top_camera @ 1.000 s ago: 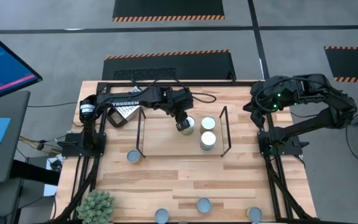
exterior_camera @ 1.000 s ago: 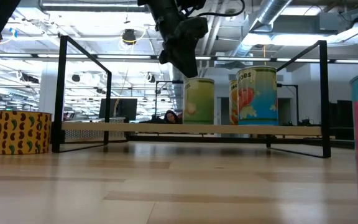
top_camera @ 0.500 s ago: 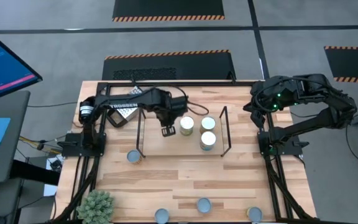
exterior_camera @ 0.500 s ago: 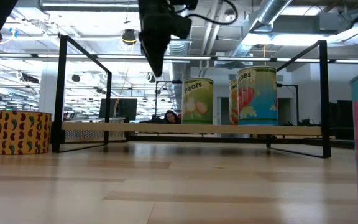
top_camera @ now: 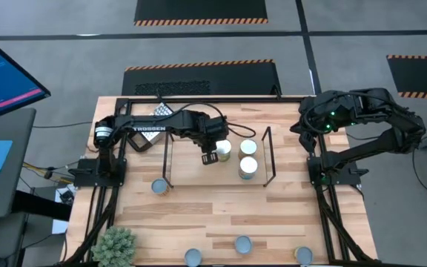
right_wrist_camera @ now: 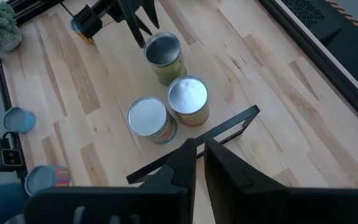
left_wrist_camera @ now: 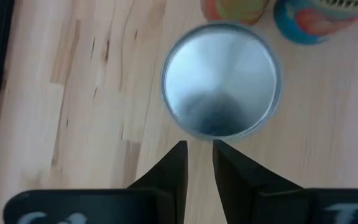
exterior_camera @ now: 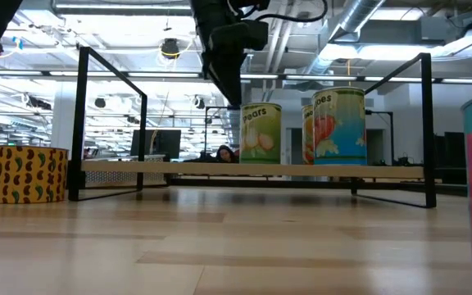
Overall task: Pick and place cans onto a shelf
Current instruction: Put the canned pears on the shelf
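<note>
The shelf [top_camera: 167, 159] is a black wire frame over a light wood board [exterior_camera: 252, 170]. Three cans stand upright on it: a green pears can [top_camera: 222, 150] and two more [top_camera: 248, 147] [top_camera: 248, 167] on its right. My left gripper [top_camera: 208, 157] is slightly open and empty. It points down just left of the pears can [left_wrist_camera: 221, 79], with its tips about level with the can's top [exterior_camera: 260, 133]. My right gripper [right_wrist_camera: 200, 148] is slightly open and empty. Its arm is folded at the table's far right [top_camera: 302, 124].
Loose cans stand on the table: one left of the shelf [top_camera: 159, 187] and three along the near edge [top_camera: 193, 257] [top_camera: 242, 244] [top_camera: 303, 255]. A small plant [top_camera: 115, 247] is at the near left corner. A perforated grater [top_camera: 159, 110] lies at the far left.
My left gripper has come off the top of the pears can, gone toward the table's left edge, then come part of the way back toward the can. The can stays upright on the shelf, turned about so its label faces the near edge.
</note>
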